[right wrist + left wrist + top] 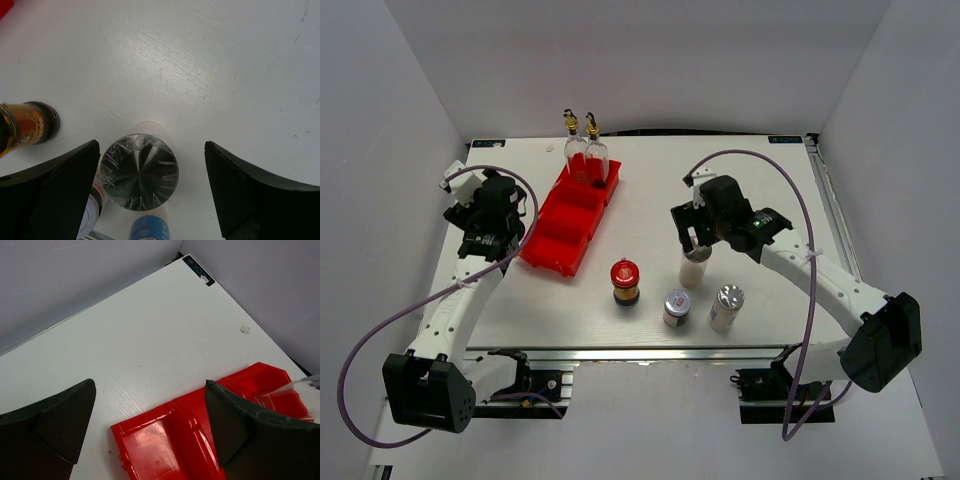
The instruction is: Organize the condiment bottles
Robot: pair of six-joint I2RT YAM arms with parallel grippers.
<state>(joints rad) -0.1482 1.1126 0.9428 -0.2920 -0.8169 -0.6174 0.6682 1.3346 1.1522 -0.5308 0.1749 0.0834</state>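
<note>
The left hand (149, 412) hung with fingers apart at the left edge of the red tray (560, 235), whose far compartment held two cruets (587, 152). Further right, the right hand (152, 165), fingers spread, straddled a white shaker (139, 171) upright on the table (770, 200). It should sink lower, centred, and close below the cap.

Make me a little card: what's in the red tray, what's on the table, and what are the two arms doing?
In red tray: two glass cruets, far compartment
Loose on table: red-lidded jar, short silver-lidded jar, white shaker
Left end effector: open, empty, near the tray
Right end effector: open, straddling second shaker, not gripping
</note>
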